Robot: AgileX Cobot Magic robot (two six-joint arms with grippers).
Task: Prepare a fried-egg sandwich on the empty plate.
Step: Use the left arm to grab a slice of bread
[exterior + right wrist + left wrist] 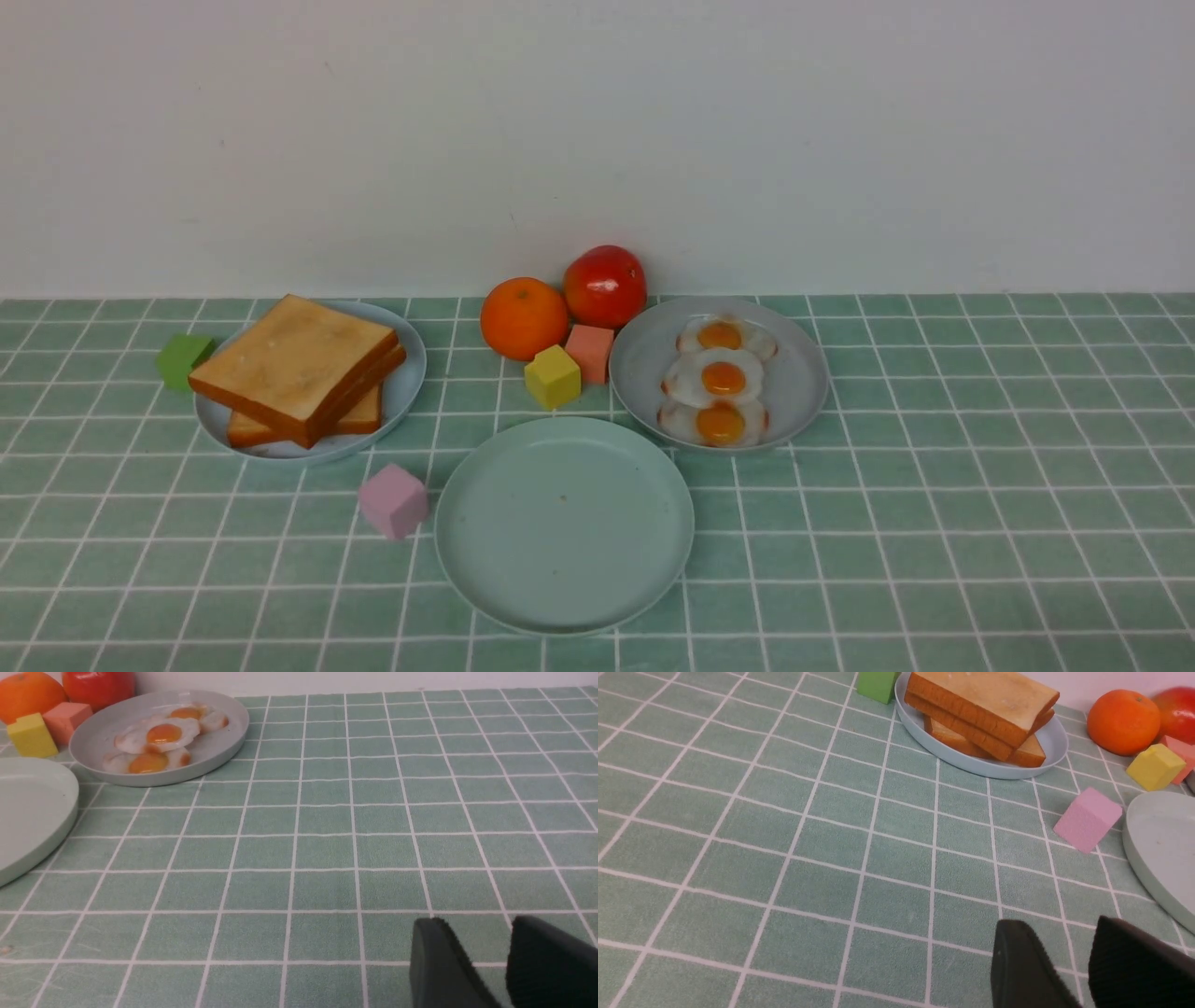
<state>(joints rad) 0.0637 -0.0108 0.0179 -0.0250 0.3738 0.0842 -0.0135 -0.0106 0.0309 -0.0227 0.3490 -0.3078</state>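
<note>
Fingers of the left gripper (pixel 1059 933) stand apart with nothing between them; the right gripper (pixel 476 928) is loose and bare too. The empty plate (pixel 564 569) sits bare near the front middle of the surface (pixel 934 523). The pink block (pixel 393 501) lies just left of the empty plate, so an arm could bump it. Behind the plate to the left, the toast (pixel 299 369) is stacked; two slices could lift together. Behind it to the right, the eggs (pixel 721 378) overlap, so one may drag another.
</note>
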